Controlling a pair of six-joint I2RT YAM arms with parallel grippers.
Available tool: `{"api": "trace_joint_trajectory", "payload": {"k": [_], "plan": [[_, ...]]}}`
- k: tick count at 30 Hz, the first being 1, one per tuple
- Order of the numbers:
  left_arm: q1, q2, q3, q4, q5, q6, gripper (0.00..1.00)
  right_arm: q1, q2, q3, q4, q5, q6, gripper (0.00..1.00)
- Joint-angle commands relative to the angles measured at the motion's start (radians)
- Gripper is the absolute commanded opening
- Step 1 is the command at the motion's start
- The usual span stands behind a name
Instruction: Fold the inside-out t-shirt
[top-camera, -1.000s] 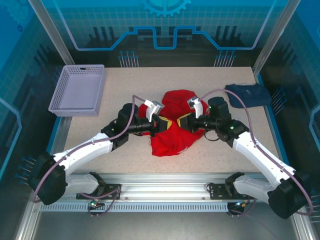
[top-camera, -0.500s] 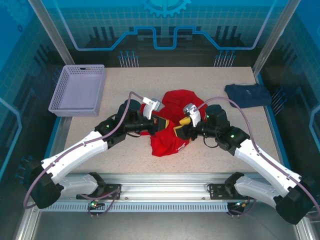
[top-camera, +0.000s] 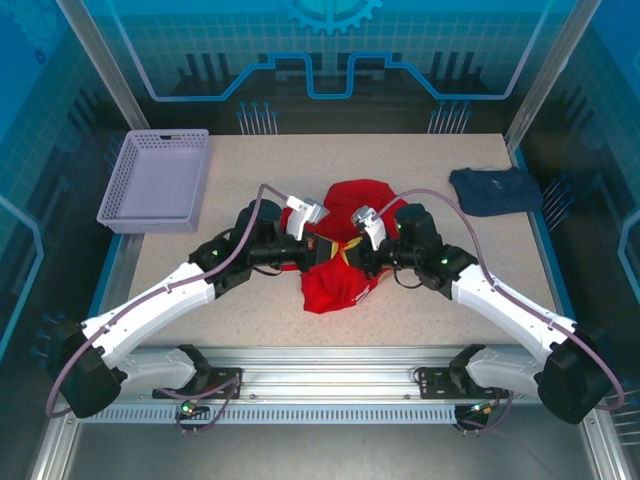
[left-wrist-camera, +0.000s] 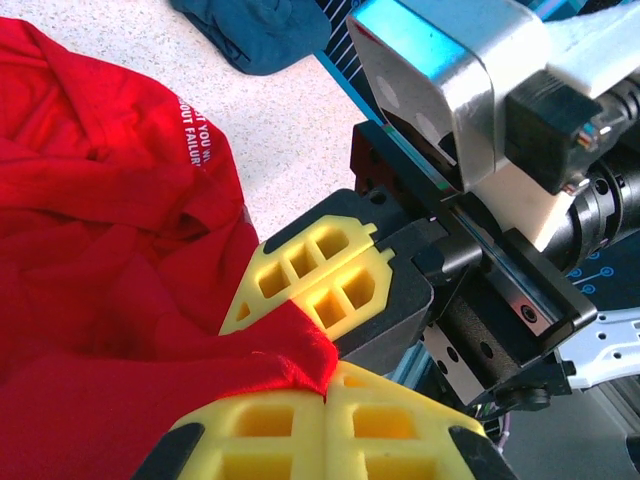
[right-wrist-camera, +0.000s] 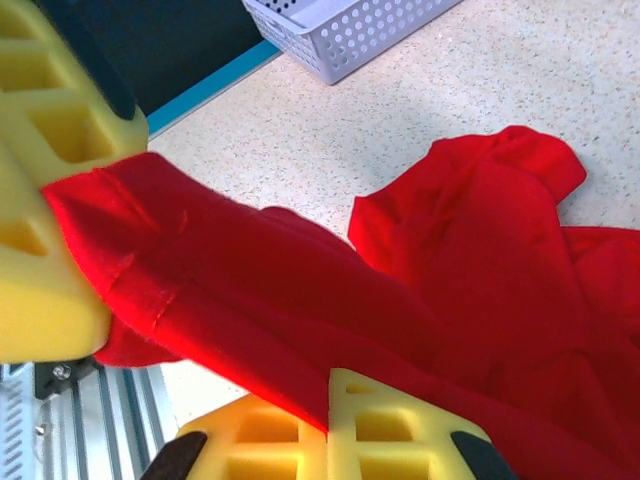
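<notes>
t-shirt centre hidden under left claw and right claw, navy garment cropped

The t-shirt is soft red cloth, matt and heavily creased. Both the left hand and the right hand have fingers of matt yellow foam-like material moulded in open cells. The bench is speckled beige, smooth and dull. Far left, the basket is perforated lilac plastic. Far right, the navy garment is matt cloth. The near rail is brushed metal.
</notes>
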Motion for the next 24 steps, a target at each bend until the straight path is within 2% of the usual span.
{"api": "trace_joint_trajectory", "payload": {"k": [1, 5, 10, 14, 17, 24], "plan": [[0.005, -0.05, -0.008, 0.024, -0.066, 0.059, 0.17, -0.017, -0.022, 0.0, 0.032, -0.003, 0.034, 0.0], [0.033, -0.109, -0.085, 0.019, -0.176, 0.093, 0.42, -0.045, -0.051, -0.028, 0.077, -0.036, 0.094, 0.0], [0.042, -0.188, -0.203, 0.024, -0.235, 0.132, 0.57, -0.065, -0.058, -0.024, 0.1, -0.066, 0.155, 0.0], [0.019, -0.2, -0.274, 0.055, -0.233, 0.173, 0.7, -0.079, -0.051, -0.008, 0.097, -0.066, 0.199, 0.0], [-0.011, -0.189, -0.312, 0.087, -0.256, 0.207, 0.76, -0.089, -0.041, 0.002, 0.095, -0.07, 0.232, 0.0], [-0.027, -0.136, -0.352, 0.149, -0.246, 0.257, 0.76, -0.116, -0.038, -0.005, 0.107, -0.084, 0.269, 0.0]]}}
